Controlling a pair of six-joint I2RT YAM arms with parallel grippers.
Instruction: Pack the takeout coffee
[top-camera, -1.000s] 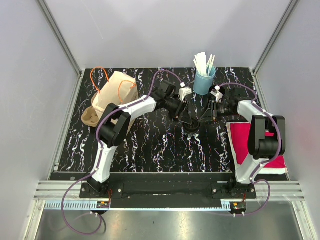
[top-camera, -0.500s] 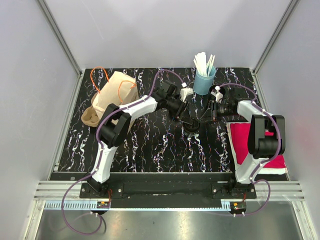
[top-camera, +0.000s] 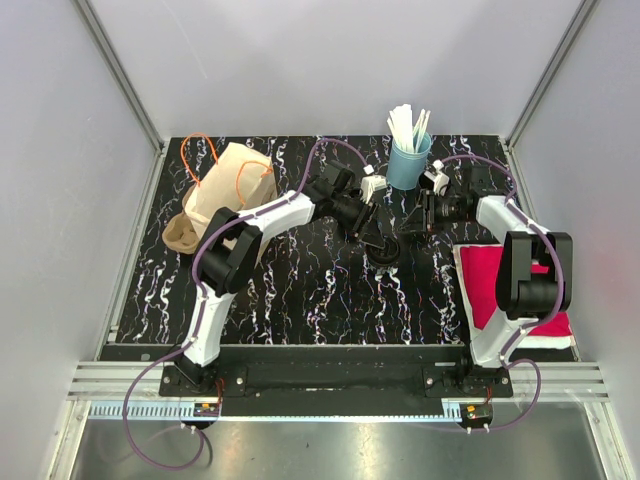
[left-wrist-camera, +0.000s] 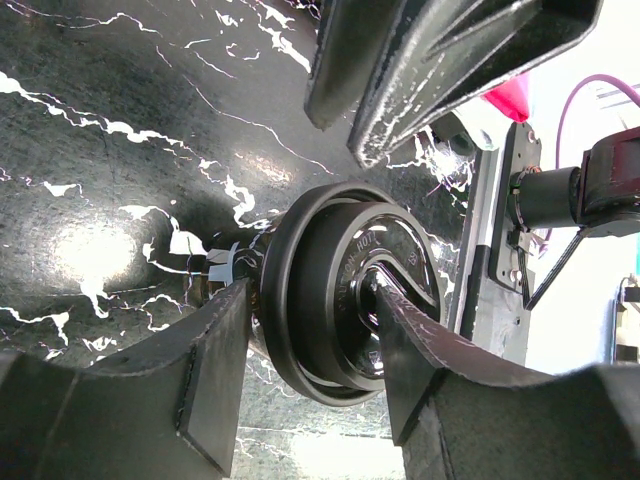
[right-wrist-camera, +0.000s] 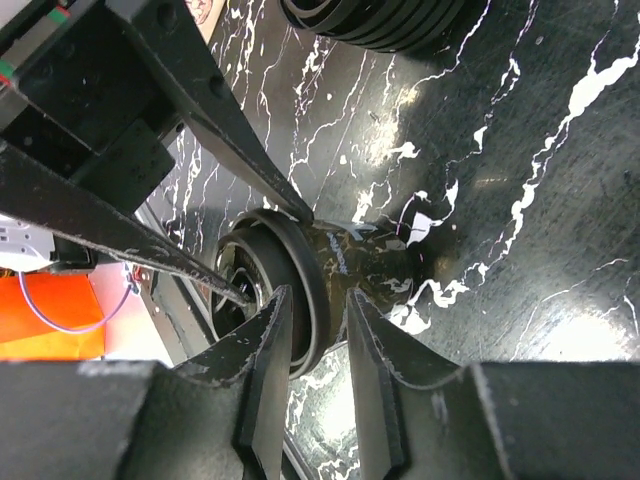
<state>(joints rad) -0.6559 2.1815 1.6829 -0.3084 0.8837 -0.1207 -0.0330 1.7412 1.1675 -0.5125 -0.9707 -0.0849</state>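
A black, white-veined table carries a brown paper bag with orange handles in its far left corner. Near the middle of the table, the left gripper straddles the lid of a black lidded coffee cup; clamped or not, I cannot tell. The right gripper stands parted beside it, empty.

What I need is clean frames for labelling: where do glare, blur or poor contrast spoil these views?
Left wrist: a glare patch on the glossy table, blown-out white at the right edge, near left fingers soft, lid sharp. Right wrist: smaller sheen on the table, right fingers blurred. Top external: even light, but the dark cup barely stands out from the black table.
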